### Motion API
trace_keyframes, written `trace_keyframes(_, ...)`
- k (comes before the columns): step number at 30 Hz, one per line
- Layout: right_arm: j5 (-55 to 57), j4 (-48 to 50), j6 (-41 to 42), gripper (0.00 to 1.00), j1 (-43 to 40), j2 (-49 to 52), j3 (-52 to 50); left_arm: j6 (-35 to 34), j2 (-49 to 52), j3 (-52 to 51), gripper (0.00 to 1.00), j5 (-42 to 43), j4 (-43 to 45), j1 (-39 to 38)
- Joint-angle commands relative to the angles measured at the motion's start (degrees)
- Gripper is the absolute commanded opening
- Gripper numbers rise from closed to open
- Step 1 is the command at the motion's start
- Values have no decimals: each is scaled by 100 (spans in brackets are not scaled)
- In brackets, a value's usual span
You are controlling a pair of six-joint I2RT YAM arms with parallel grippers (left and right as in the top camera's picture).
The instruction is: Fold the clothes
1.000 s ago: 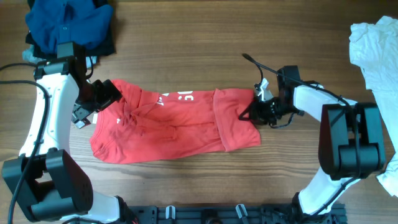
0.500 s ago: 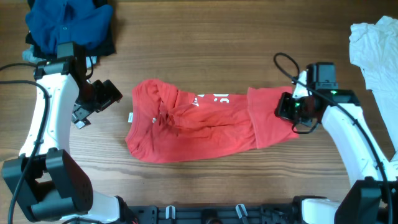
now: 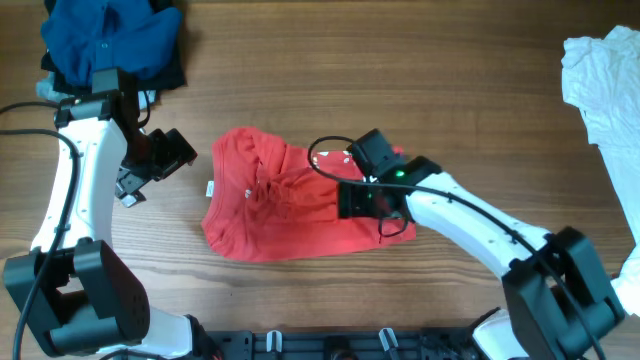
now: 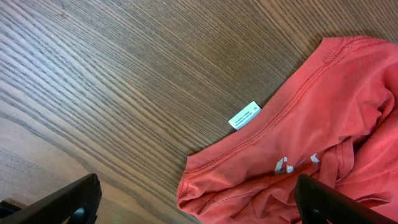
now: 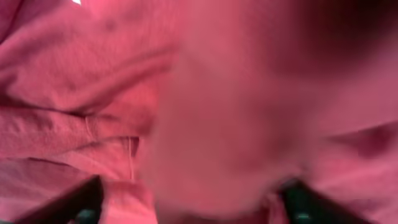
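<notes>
The clothes [image 3: 285, 225], a red T-shirt with white lettering, lie bunched in the middle of the wooden table [image 3: 420, 70], the right end folded over onto the middle. My right gripper [image 3: 358, 198] is low over that folded part. In the right wrist view its fingers [image 5: 84, 202] stand wide apart, open, with blurred red cloth [image 5: 74, 74] loose between them. My left gripper [image 3: 170, 155] hangs open just left of the shirt. The left wrist view shows the collar with a white label [image 4: 244, 116] and the left gripper [image 4: 202, 208] wide over the collar's edge.
A pile of blue garments [image 3: 110, 40] lies at the back left corner. White cloth [image 3: 605, 90] is heaped at the right edge. A black rail [image 3: 330, 345] runs along the table's front edge.
My right arm swept left, carrying the shirt's right end over its middle, then its jaws went from shut to open. The shirt is shorter now. The left arm has not moved.
</notes>
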Motion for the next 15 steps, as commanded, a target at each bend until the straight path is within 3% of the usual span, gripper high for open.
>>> trace_keyframes(1,289,-501,142,99,-24,-122,483,26,-28,-39,100,-13,-15,52)
trace_keyframes(4,686,-1346,-142,99,-258,-560,1294,26,-28,-39,100,-13,-11,52)
trace_keyframes(7,398,-1252,-592,100,-647,-590,1412,26,-28,-39,100,-13,7,52)
trace_keyframes(8,243,-1220,-699,93,-791,-511,1410,26,-28,-39,100,-13,4,52)
trace_keyframes(9,-20,-1115,-811,77,-938,-385,1410,26,-28,-39,100,-13,4,52)
trace_keyframes(11,-901,-671,-1060,29,-1117,11,1410,26,-28,-39,100,-13,2,52)
trace_keyframes(13,-1480,-326,-1036,17,-1115,466,1410,26,-28,-39,100,-13,-4,52)
trace_keyframes(15,-1860,-7,-890,13,-1115,1108,1410,26,-28,-39,100,-13,-52,52)
